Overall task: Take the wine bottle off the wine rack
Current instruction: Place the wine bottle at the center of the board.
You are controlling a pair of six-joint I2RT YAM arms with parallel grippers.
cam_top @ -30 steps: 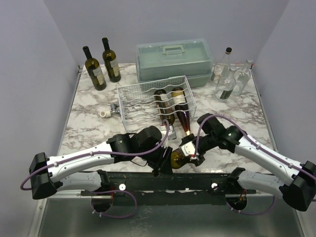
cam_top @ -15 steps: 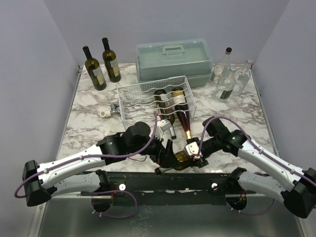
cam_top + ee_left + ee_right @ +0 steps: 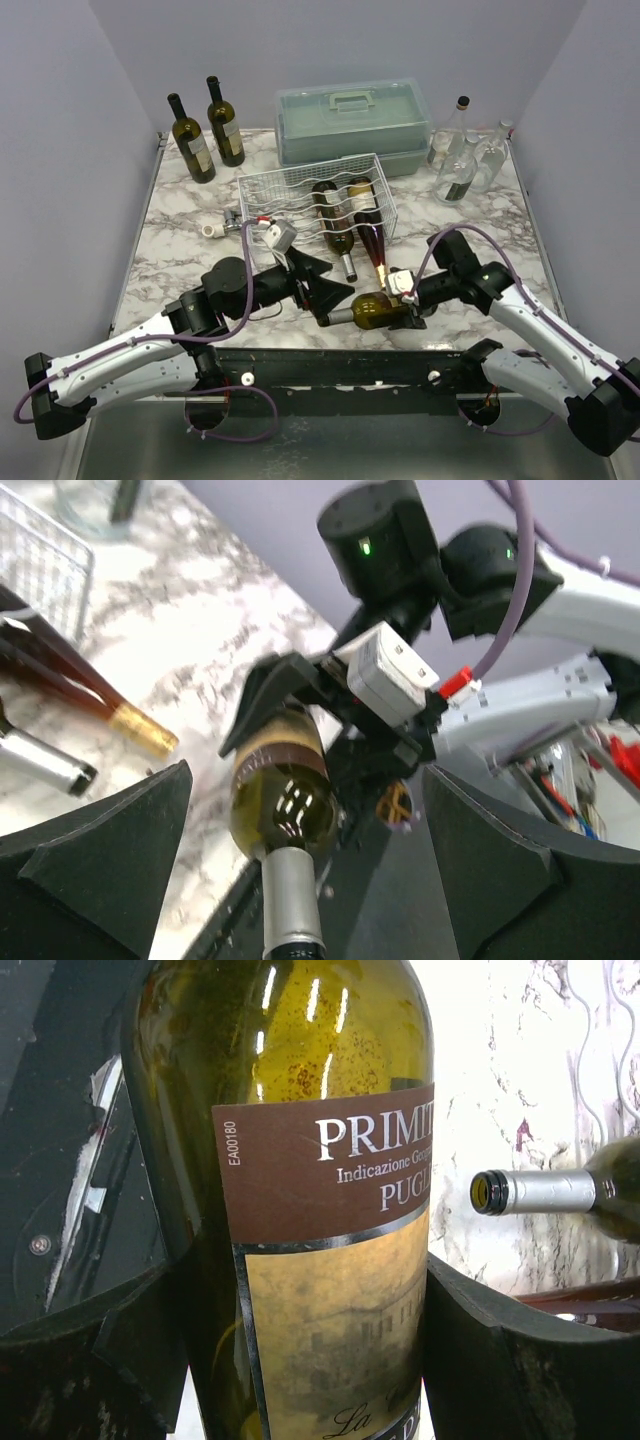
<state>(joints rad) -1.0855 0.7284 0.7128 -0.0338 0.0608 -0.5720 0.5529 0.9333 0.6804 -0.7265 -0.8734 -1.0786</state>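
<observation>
The right pincer (image 3: 407, 300) is clamped on the body of an olive-green glass wine bottle (image 3: 375, 311) with a brown and tan label. In the right wrist view its black fingers (image 3: 520, 1360) press against both sides of that label. The left pincer (image 3: 335, 292) stands spread wide and has hold of nothing. In the left wrist view its two dark fingers (image 3: 100, 870) flank the bottle's silver-capped neck without touching it.

The wine bottle lies on its side, low in the middle of the top view. It is over the near edge of the grey-veined white marble surface (image 3: 180, 250), with its neck pointing toward the left of the frame. I cannot tell whether it rests on the surface or hangs just above it.

Higher in the frame, apart from this bottle, sits the white wire wine rack (image 3: 290, 200). Two dark glass bottles (image 3: 330, 215) lie in its right-hand grooves, their necks poking past its lower edge. A small white object (image 3: 210, 231) lies just left of the rack.

At top centre stands a grey-green plastic case with a handle (image 3: 352, 120). Two upright dark green bottles (image 3: 190, 140) are at the upper left, and a cluster of clear glass bottles (image 3: 458, 160) is at the upper right.
</observation>
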